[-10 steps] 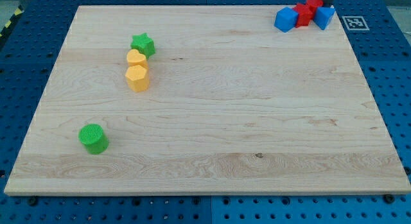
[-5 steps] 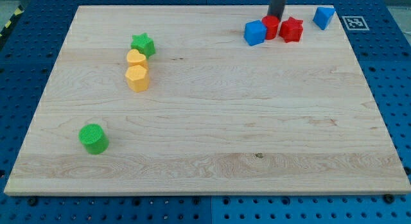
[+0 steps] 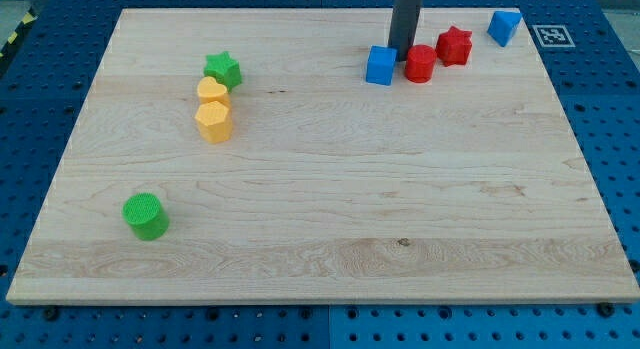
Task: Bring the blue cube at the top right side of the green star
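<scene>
The blue cube (image 3: 380,65) sits on the wooden board (image 3: 320,209) at the upper middle-right. My tip (image 3: 401,57) touches the board between the blue cube and a red cylinder (image 3: 420,64), right against the cube's right side. The green star (image 3: 223,69) lies far to the view's left of the cube, at the upper left of the board.
A red star (image 3: 454,45) lies right of the red cylinder. A second blue block (image 3: 504,27) sits near the top right corner. A yellow heart (image 3: 211,90) and a yellow hexagon (image 3: 214,120) lie just below the green star. A green cylinder (image 3: 146,215) is at the lower left.
My tip has moved left and down from the top right corner. The blue cube and red cylinder have slid left with it; the red star slid left a little too, and the other blue block stayed behind.
</scene>
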You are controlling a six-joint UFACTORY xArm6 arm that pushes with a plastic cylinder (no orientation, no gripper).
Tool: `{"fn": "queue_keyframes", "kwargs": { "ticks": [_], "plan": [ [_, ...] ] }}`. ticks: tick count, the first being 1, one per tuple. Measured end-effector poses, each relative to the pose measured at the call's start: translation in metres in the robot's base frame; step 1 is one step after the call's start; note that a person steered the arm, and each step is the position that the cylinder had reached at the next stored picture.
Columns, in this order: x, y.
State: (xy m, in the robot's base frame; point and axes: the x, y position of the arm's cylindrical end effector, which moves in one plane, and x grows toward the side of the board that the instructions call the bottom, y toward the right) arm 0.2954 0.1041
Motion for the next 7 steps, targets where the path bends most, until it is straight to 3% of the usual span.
{"fn": "queue_keyframes", "kwargs": {
  "ticks": [3,5,7],
  "plan": [
    [0.045,-0.002],
    [0.075,-0.047],
    [0.072,-0.084]
  ]
}}
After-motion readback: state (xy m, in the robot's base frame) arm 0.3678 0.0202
